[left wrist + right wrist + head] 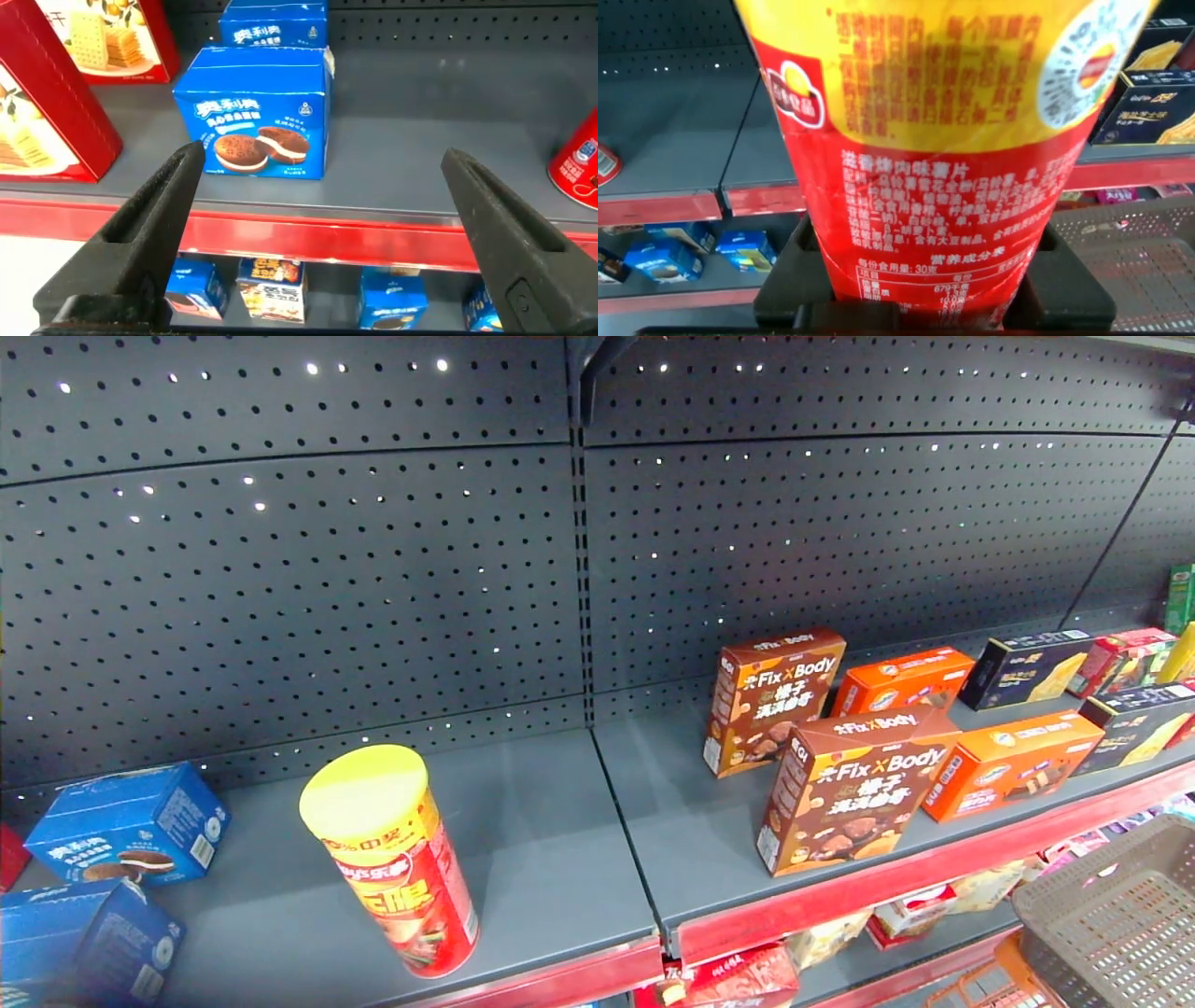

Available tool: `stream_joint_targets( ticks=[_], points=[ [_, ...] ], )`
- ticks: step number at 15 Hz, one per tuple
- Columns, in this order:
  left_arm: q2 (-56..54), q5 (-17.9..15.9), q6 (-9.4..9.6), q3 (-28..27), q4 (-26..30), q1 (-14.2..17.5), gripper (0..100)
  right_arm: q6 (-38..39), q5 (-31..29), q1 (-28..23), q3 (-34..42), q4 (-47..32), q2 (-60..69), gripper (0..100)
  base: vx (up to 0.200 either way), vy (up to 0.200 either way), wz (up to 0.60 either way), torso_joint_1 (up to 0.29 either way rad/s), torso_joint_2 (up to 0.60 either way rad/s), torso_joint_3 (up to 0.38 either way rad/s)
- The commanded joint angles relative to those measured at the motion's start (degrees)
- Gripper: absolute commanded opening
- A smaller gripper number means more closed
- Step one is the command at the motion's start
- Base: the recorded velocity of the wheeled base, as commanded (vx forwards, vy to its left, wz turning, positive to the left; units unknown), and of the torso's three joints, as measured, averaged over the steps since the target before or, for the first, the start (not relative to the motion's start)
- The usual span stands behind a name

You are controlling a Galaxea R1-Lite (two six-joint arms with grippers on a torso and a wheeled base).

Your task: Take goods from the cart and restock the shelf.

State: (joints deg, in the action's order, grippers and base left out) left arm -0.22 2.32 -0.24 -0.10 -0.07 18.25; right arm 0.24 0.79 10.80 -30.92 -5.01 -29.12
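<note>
The right gripper [934, 285] is closed on one held canister [934, 140], red with a yellow upper band. Its black fingers [789, 280] press on both sides of the lower body. The held canister is upright in front of the shelf's red front edge [682, 207], not on the shelf. The grey basket [1144, 252] sits low beside it.

The left gripper [322, 233] is wide open and holds nothing. Its two dark fingers [154, 229] are level and face the shelf front, with the front blue box [262, 112] between them and further back.

Count on the grey shelf [551, 840]:
- One standing canister [392, 859], red with a yellow lid, upright near the front edge and apart from the boxes.
- Two blue boxes at the left end, the front blue box and the rear blue box [126, 826] behind it.
- Two brown boxes [854, 789], upright, one behind the other.
- Two orange boxes [1013, 765], lying flat, one behind the other.
- Two dark boxes [1134, 723], lying flat, one behind the other.
- Two red boxes [47, 103] beyond the blue ones in the left wrist view.

The back wall is dark perforated panel [280, 569]. A lower shelf [878, 952] carries further packets.
</note>
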Motion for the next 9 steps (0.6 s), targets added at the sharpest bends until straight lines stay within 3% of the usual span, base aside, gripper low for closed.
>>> stream_joint_targets(
  ticks=[1,9],
  points=[
    [0.2,0.0,-0.11,0.0,0.0,0.0,100,0.1,0.0,-0.1,0.2,0.0,0.8,0,0.0,0.0,0.0,0.0,0.0,0.0],
    [0.2,0.0,-0.28,0.0,0.0,0.0,100,0.5,0.0,-1.9,3.0,0.4,4.2,0,0.0,0.0,0.0,0.0,0.0,0.0]
  ],
)
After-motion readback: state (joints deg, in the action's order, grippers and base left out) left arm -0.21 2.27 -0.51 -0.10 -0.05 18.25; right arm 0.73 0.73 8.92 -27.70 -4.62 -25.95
